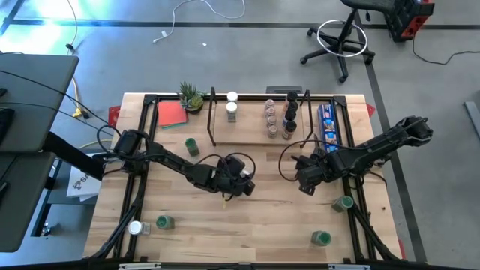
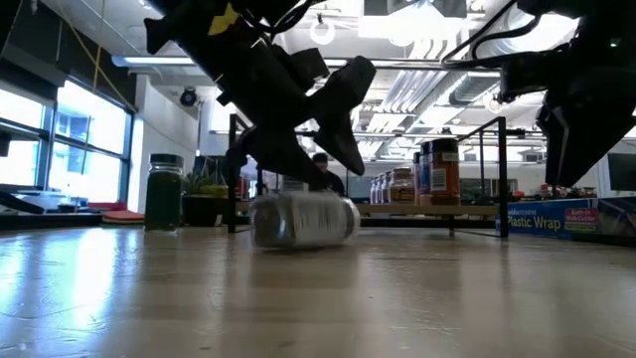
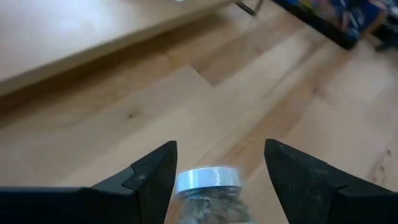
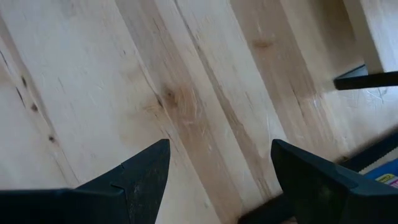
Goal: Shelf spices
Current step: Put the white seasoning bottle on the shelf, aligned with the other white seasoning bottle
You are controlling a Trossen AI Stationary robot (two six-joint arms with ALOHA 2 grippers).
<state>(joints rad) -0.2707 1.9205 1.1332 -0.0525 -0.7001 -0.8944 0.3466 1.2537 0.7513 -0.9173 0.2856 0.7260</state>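
A clear spice jar with a silvery lid (image 3: 208, 180) lies on its side on the table (image 2: 303, 221). My left gripper (image 3: 221, 149) is open at mid-table (image 1: 241, 185), just above the jar, with one finger on either side of its lid end. My right gripper (image 4: 221, 165) is open over bare wood right of centre (image 1: 303, 178). The shelf (image 1: 251, 136) stands at the far edge. On it are a white-topped jar (image 1: 232, 106) and several more jars (image 1: 280, 116). Green-topped jars stand on the table (image 1: 192, 145) (image 1: 163, 222) (image 1: 343, 202) (image 1: 322, 238).
A blue box (image 1: 328, 124) lies right of the shelf. A potted plant (image 1: 191, 96) and a red pad (image 1: 171, 113) sit at the far left. A white-topped jar (image 1: 135, 227) stands near the left corner. Black frame rails (image 1: 142, 135) edge the table. There is bare wood between the arms.
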